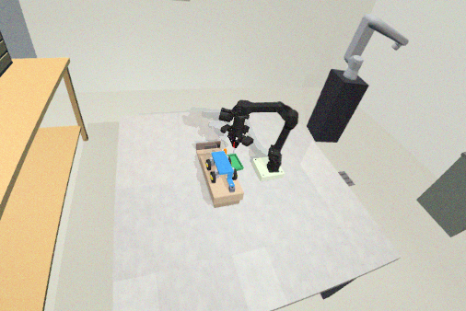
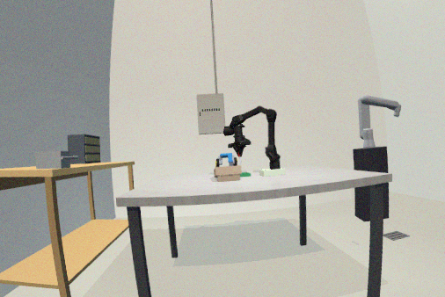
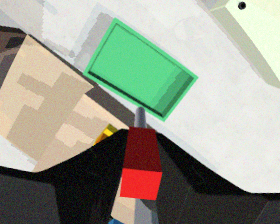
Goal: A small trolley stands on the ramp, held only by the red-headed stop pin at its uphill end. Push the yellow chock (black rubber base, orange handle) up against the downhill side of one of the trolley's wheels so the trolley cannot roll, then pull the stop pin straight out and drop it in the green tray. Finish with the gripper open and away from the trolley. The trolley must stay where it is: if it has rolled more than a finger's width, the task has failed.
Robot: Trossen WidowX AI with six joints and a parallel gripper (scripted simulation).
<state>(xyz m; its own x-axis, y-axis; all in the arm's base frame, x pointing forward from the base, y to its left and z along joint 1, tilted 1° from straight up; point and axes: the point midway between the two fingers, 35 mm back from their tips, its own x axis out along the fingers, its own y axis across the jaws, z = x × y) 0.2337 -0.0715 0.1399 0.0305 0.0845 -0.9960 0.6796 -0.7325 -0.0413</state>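
My gripper is shut on the red-headed stop pin, whose grey shaft points down. It holds the pin in the air near the green tray; the wrist view shows the tray empty, just ahead of the pin's tip. The blue trolley stands on the wooden ramp. The yellow chock with its orange handle is on the ramp at the trolley's downhill end; its contact with a wheel is hidden.
A blue part with a grey end is at the ramp's uphill end. A dark end board closes the downhill end. The arm's pale green base plate is right of the tray.
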